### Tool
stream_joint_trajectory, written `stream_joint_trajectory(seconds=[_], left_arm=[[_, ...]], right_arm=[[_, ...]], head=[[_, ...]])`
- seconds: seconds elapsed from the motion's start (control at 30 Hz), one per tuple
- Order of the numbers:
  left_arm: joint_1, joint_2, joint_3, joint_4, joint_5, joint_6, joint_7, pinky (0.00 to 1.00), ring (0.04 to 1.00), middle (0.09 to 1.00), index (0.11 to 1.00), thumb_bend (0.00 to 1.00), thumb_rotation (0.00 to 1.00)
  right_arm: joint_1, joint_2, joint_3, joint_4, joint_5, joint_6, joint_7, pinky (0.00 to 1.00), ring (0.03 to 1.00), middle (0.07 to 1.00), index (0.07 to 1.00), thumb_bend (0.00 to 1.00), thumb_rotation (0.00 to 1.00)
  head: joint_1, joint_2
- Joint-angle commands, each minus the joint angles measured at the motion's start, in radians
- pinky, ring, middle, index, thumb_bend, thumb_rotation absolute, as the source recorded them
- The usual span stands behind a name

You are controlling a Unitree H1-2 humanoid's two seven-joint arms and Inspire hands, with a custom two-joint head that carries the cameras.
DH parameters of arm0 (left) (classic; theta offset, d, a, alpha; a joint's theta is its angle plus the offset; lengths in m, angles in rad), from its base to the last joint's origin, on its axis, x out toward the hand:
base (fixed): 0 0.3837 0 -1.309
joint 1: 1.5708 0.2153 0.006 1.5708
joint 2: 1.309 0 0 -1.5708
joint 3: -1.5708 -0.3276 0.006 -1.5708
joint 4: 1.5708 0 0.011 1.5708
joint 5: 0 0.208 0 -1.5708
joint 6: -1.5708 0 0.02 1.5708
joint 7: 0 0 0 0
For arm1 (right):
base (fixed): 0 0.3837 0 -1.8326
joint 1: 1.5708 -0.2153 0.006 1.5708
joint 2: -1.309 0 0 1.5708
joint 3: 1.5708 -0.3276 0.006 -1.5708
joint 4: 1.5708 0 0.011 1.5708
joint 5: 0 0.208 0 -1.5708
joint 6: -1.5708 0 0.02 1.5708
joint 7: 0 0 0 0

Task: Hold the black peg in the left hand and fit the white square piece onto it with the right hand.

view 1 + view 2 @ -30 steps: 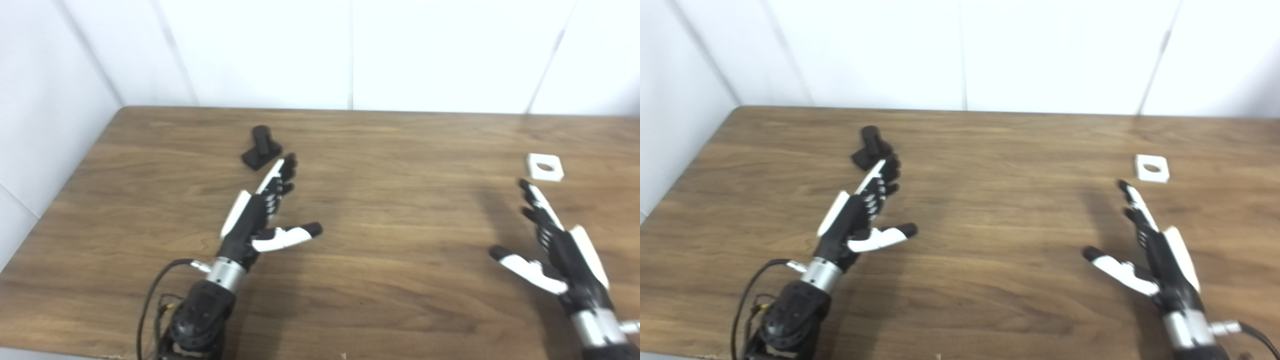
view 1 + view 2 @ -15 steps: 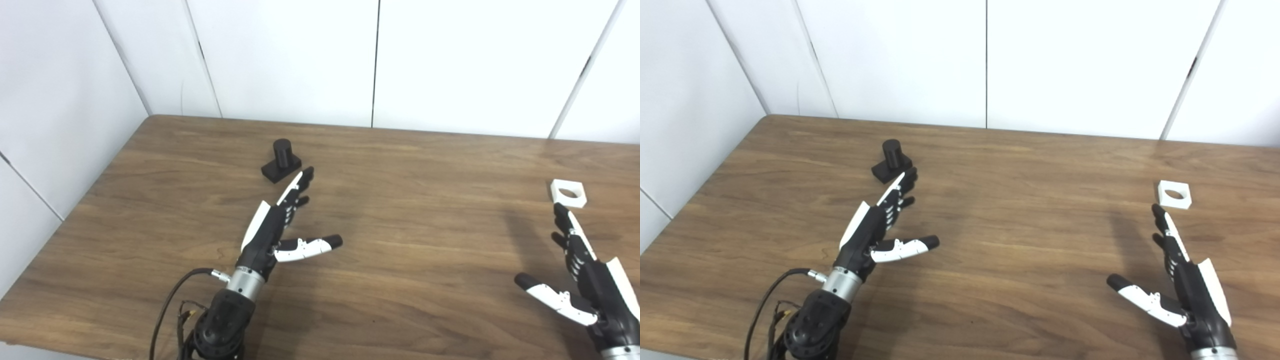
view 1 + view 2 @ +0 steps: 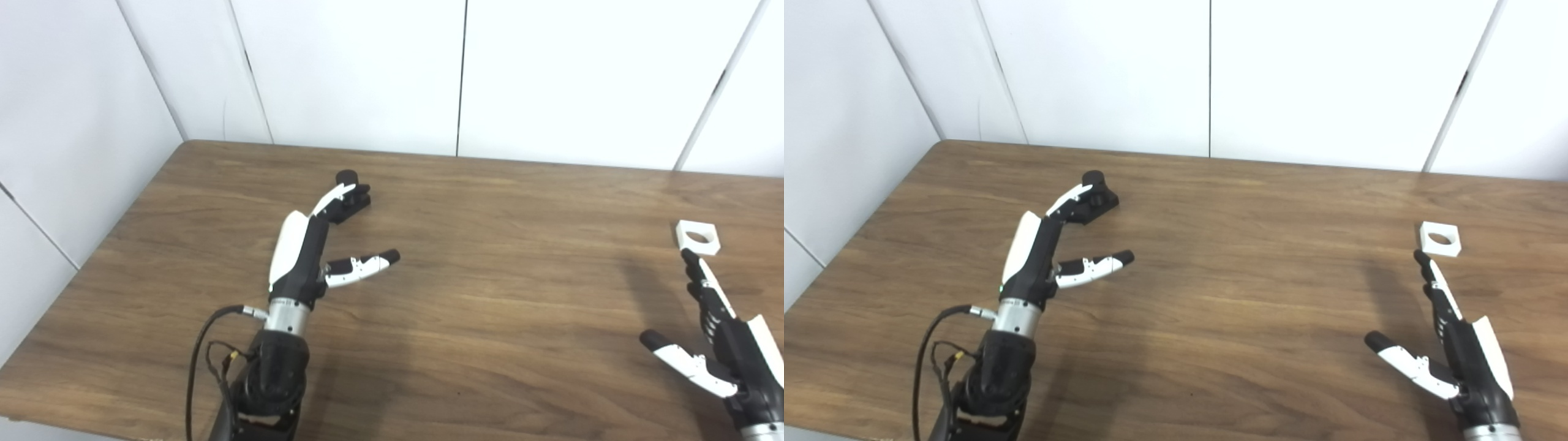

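Table (image 3: 490, 318): brown wood grain, set into a corner of white wall panels (image 3: 355, 67).
Left hand (image 3: 306, 245): open, fingers stretched over the peg and hiding most of it, thumb splayed to the side; whether the fingers touch the peg cannot be told.
Right hand (image 3: 1451, 343): open above the table's right side, fingertips just short of the square, not touching it.
Peg (image 3: 1093, 179): black, a short upright cylinder on a flat base, standing on the table's far left.
Square (image 3: 1440, 238): white, flat, with a round hole through its middle, lying on the table's right side, well apart from the peg.
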Motion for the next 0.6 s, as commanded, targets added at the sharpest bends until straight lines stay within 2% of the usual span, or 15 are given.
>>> stream_joint_trajectory(seconds=[0.0,0.07,0.17,0.33,0.47,0.57], left_arm=[[-0.053,0.012,-0.006,-0.05,0.096,0.047,0.021,0.66,0.824,0.875,0.741,0.8,0.22],[-0.066,0.011,-0.016,-0.061,0.161,0.095,0.017,0.64,0.81,0.869,0.726,0.82,0.23],[-0.09,0.016,-0.031,-0.06,0.243,0.143,0.019,0.64,0.844,0.879,0.723,0.83,0.26],[-0.133,0.048,-0.046,-0.02,0.332,0.154,0.049,0.68,0.877,0.89,0.719,0.83,0.27],[-0.17,0.083,-0.062,0.019,0.398,0.161,0.062,0.78,0.912,0.902,0.717,0.83,0.26],[-0.195,0.101,-0.068,0.05,0.431,0.172,0.073,0.79,0.924,0.907,0.712,0.84,0.27]], right_arm=[[-0.016,-0.019,-0.009,-0.011,0.03,-0.026,0.002,0.99,1.0,1.0,0.97,0.8,0.53],[-0.015,-0.022,-0.01,-0.013,0.036,-0.015,0.006,0.96,1.0,1.0,0.97,0.8,0.52],[-0.015,-0.026,-0.008,-0.016,0.032,-0.006,0.007,0.92,0.989,0.995,0.965,0.82,0.53],[-0.017,-0.028,-0.007,-0.022,0.041,0.005,0.007,0.96,0.99,0.994,0.961,0.82,0.52],[-0.021,-0.032,-0.005,-0.014,0.039,-0.009,0.005,0.96,0.986,0.988,0.957,0.82,0.51],[-0.019,-0.037,-0.004,-0.014,0.029,-0.003,0.004,0.95,0.984,0.985,0.958,0.82,0.52]], head=[[0.001,0.002],[0.004,0.003],[0.004,0.003],[0.002,0.003],[0.0,0.002],[-0.003,0.001]])
